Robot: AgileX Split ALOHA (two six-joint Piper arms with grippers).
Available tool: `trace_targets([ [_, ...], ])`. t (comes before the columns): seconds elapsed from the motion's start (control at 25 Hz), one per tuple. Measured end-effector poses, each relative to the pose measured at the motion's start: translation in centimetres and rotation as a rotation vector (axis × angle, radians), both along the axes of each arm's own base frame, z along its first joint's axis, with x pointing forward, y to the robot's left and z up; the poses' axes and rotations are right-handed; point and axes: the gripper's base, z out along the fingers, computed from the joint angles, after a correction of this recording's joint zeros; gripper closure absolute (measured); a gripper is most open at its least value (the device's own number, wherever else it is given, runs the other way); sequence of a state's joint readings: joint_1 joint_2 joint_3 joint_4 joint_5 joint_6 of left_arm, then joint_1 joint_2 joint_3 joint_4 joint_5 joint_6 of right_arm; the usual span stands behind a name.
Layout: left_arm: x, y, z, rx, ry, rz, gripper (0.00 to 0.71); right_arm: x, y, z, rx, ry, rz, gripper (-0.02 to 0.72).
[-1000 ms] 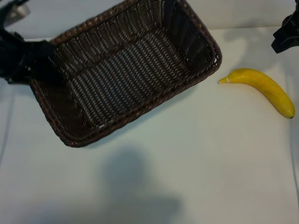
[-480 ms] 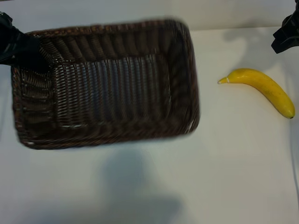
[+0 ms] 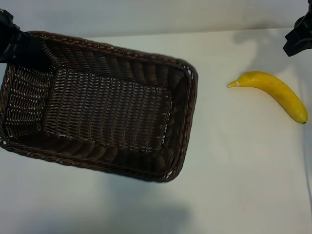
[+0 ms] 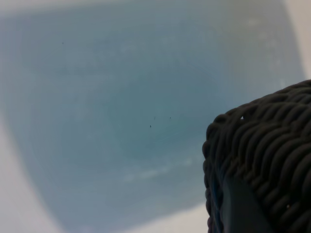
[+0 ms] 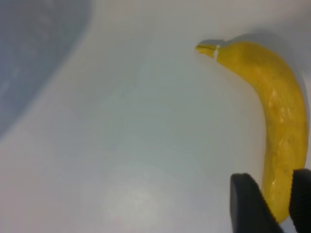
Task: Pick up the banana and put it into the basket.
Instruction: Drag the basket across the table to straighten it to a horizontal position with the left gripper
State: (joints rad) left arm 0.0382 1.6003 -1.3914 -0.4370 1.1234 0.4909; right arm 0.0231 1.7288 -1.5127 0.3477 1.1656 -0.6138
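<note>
The yellow banana [image 3: 273, 92] lies on the white table at the right, its stem pointing toward the basket; it also shows in the right wrist view [image 5: 277, 111]. The dark brown wicker basket [image 3: 183, 122] fills the left half of the table and holds nothing. My left gripper [image 3: 19, 46] sits at the basket's far left corner and grips the rim there. One dark finger [image 4: 238, 208] lies against the woven outer wall [image 4: 267, 145]. My right gripper [image 3: 298, 34] hangs open at the far right, behind the banana and apart from it. Its gap [image 5: 271, 174] lines up with the banana's blunt end.
Bare white tabletop [image 3: 234, 185] stretches between basket and banana and along the front. A soft shadow [image 3: 146, 214] falls on the front of the table. The table's right edge runs close to the banana's dark tip [image 3: 305, 121].
The basket has swung round clockwise and shifted left and forward, carried at its corner by my left gripper, which moved toward the far left. Banana and right gripper have not moved.
</note>
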Motion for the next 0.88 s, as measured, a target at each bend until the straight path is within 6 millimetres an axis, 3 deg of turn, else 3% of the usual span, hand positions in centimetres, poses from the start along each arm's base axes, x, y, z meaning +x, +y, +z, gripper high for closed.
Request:
trace_targets([
  [0.36,0.6,-0.5,-0.3,-0.077,0.032,0.106,0.408,0.0,0.0,0.0,0.000,0.000,0.000,0.453],
  [0.88,4.7,-6.6,-8.8,-0.134,0.197,0.060,0.408,0.0,0.0,0.0,0.000,0.001,0.000,0.453],
])
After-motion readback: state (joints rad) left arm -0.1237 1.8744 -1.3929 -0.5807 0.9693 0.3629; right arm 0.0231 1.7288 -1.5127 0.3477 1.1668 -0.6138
